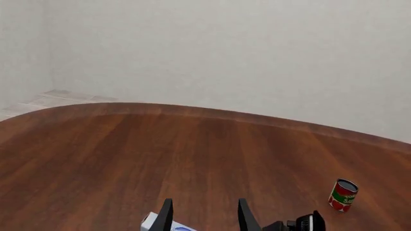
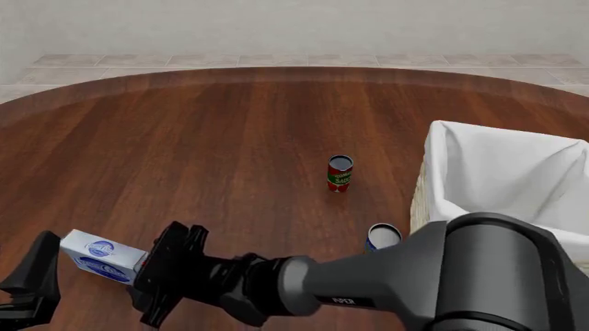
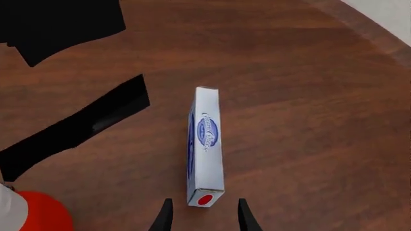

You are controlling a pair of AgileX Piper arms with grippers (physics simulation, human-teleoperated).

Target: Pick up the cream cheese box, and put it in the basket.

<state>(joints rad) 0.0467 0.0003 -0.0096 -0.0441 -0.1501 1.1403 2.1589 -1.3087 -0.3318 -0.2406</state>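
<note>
The cream cheese box (image 2: 101, 256) is a pale blue-white carton with blue oval logos, lying near the table's front left. In the right wrist view the box (image 3: 205, 144) stands on its long edge with its red-dot end towards me. My right gripper (image 3: 204, 214) is open, its fingertips on either side of that end and not touching it. The right arm reaches across the front view, so the right gripper (image 2: 152, 272) sits just right of the box. My left gripper (image 1: 205, 216) is open, with a box corner (image 1: 154, 222) beside one finger. The basket (image 2: 421, 200) stands at the right.
A red-and-green can (image 2: 340, 173) stands mid-table, also seen as the can (image 1: 343, 194) in the left wrist view. A blue can (image 2: 383, 236) sits by the basket's near corner. Dark parts of the left arm (image 3: 83, 125) lie beside the box.
</note>
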